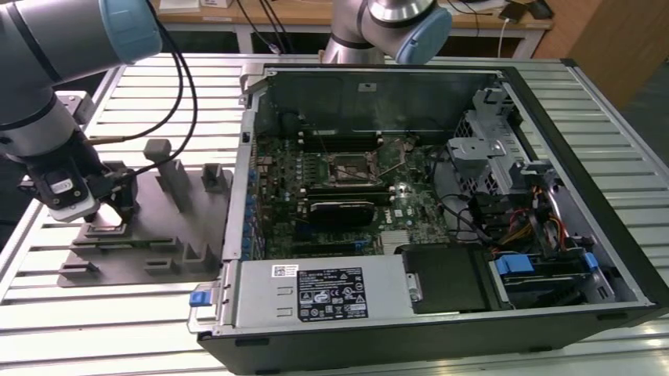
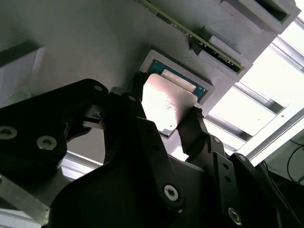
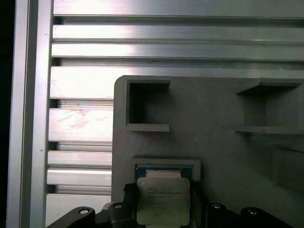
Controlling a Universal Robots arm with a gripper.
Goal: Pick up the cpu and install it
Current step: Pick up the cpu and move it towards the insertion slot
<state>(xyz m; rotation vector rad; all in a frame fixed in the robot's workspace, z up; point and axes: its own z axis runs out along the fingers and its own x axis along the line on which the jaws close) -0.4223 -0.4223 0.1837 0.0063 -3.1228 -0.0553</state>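
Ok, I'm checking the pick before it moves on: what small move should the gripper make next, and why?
Probably a short, straight lift. The gripper looks shut on the cpu, touching two opposite edges, and the cpu appears to sit in a walled pocket of the gray tray, so sideways travel could catch the rim.

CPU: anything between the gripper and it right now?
Nothing visible. In both wrist views the gripper sits right at the cpu, which lies in a recess of the grey fixture tray, with no object between them.
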